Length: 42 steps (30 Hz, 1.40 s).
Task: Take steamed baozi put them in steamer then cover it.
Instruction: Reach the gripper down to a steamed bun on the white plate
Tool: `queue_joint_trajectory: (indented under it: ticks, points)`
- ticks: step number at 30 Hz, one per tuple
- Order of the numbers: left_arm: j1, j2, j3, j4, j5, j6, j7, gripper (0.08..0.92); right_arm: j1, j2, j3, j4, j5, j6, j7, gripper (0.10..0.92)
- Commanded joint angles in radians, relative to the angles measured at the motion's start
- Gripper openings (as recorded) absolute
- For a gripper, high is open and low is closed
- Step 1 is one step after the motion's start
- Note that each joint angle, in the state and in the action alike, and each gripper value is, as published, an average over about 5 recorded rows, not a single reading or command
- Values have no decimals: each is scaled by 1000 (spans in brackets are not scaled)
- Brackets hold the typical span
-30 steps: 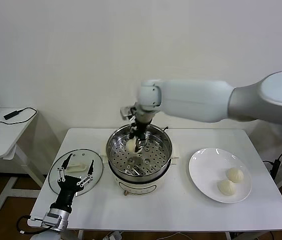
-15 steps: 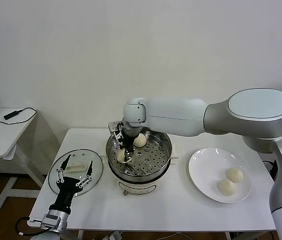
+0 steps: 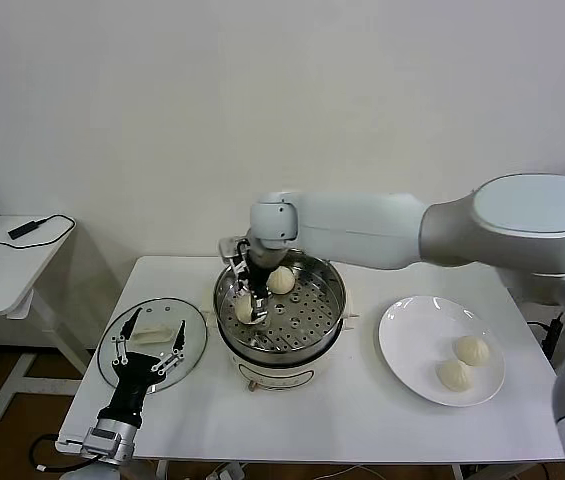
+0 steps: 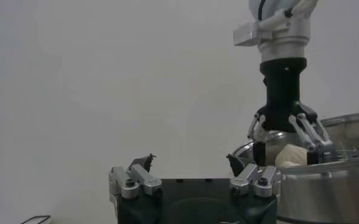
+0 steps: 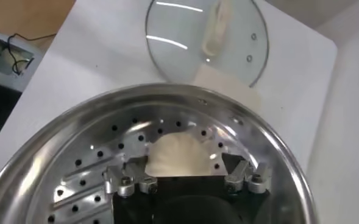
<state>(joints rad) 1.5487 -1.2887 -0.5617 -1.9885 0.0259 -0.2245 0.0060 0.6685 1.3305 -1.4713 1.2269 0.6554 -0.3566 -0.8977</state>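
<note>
Landmark for all entries: the steamer (image 3: pixel 280 318), a shiny steel pot with a perforated tray on a white base, standing mid-desk. To the steamer's left, flat on the white desk (image 3: pixel 362 420): a clear glass lid (image 3: pixel 152 343) with a white handle. Over that lid, the left gripper (image 3: pixel 149 347), fingers spread wide and grasping nothing, waiting. Inside the steamer, left part of the tray: one baozi (image 5: pixel 179 155) sitting on the perforated steel, with the right gripper (image 3: pixel 250 295) directly above it; the wrist view shows its fingers parted to either side of the bun, released rather than clenched, though whether the pads touch the dough cannot be told. Inside the steamer, toward the far rim and just right of that gripper: a second baozi (image 3: pixel 281 281), resting free. To the steamer's right, well apart from it: a flat white plate (image 3: pixel 407 340) bearing two baozi, the farther bun (image 3: pixel 471 349) and the nearer bun (image 3: pixel 454 374), close beside each other near the plate's right edge. Status, as a judgement from this layout: two of four buns are in the steamer and two remain on the plate, so loading stands about half done; the lid is off the pot, so covering is not yet begun. Remaining items: transfer the two plated buns, then lift the lid from the steamer's left and seat it on the pot rim.
</note>
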Motion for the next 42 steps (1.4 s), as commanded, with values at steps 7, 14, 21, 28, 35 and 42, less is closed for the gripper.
queue_joint_trajectory:
  ticks: [7, 14, 21, 28, 35, 42]
  points:
    - [-4, 2, 6, -3, 3, 6, 1, 823, 202, -466, 48, 267, -108, 96, -204, 823]
    - [-5, 2, 14, -17, 7, 13, 1, 823, 189, -782, 11, 259, -276, 259, -352, 823]
    - [-8, -4, 28, -20, 14, 15, -1, 823, -14, -977, 12, 209, -431, 361, -327, 823]
    - [-10, -8, 27, -20, 19, 18, -3, 823, -323, -1016, 188, 163, -513, 393, -258, 823]
    - [-6, -8, 16, -22, 19, 19, -4, 823, -526, -956, 342, 116, -551, 382, -205, 823]
    - [-1, -7, 7, -23, 18, 18, -6, 823, -571, -895, 367, 79, -556, 356, -173, 823]
